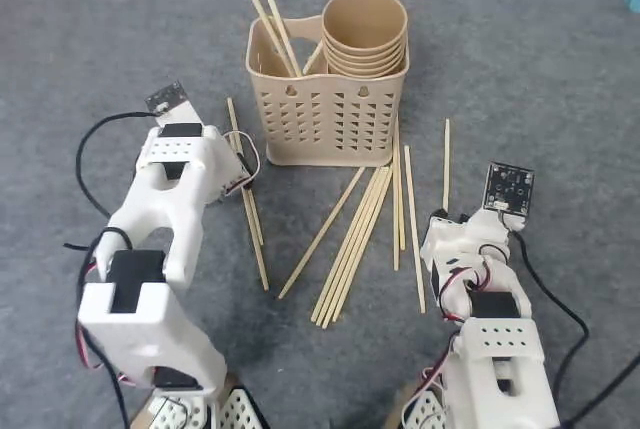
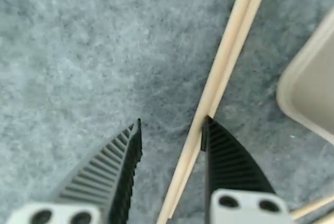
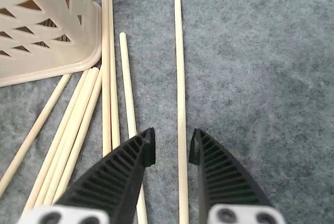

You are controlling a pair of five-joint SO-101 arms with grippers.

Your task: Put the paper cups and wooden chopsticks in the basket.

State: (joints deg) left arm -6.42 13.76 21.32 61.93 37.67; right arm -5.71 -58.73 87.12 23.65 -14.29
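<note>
My right jaws hung released and low over the tabletop [image 1: 560, 79], straddling a single chopstick [image 3: 179, 78] that lay to the right of the basket [image 1: 320, 129]. Its long axis ran straight out ahead of me, along my reach, so the gap sat squarely across it. I judged a plain squeeze would catch it. My right arm [image 1: 480, 269] was drawn in close to its base, wrist tipped down at the tabletop.

My left jaws were released too, set low beside the basket's left corner. A pair of chopsticks [image 2: 224, 62] lay side by side in that gap, off centre. They touched the tip of one finger [image 2: 229, 166] and ran on a slant past the basket's corner. My left arm [image 1: 170, 199] stretched further forward than the right.

The stack of paper cups [image 1: 365, 24] already stood in the basket, with a few sticks [image 1: 270, 19] leaning beside it. A loose spread of chopsticks [image 1: 350, 239] lay on the tabletop between my two arms, fanning out from the basket's foot.
</note>
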